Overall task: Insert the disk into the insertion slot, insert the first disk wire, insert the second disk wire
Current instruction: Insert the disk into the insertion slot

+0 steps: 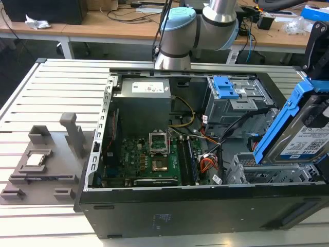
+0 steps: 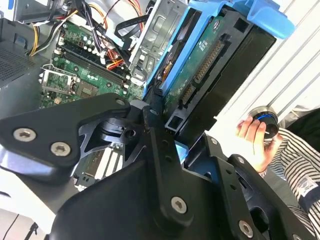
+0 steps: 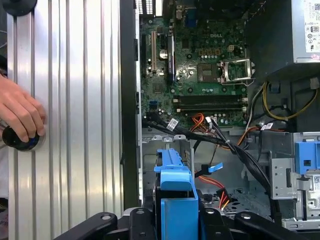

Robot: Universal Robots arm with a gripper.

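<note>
Exterior view: the disk (image 1: 308,131), a silver-grey drive with a white printed label framed by a bright blue plastic carrier, is held steeply tilted at the exterior view's right, close over the insertion slot (image 1: 264,174), a low grey perforated cage inside the open computer case (image 1: 180,216); contact between the two cannot be judged; a taller cage (image 1: 234,103) with a blue latch is seen beyond the slot.

Second wrist view: the gripper (image 2: 180,140) is clamped on the disk's blue frame; the drive's green circuit-board underside and connector row are exposed; a hand (image 2: 251,135) is laid on a black knob (image 2: 265,121) on the ribbed table (image 2: 295,65).
</note>
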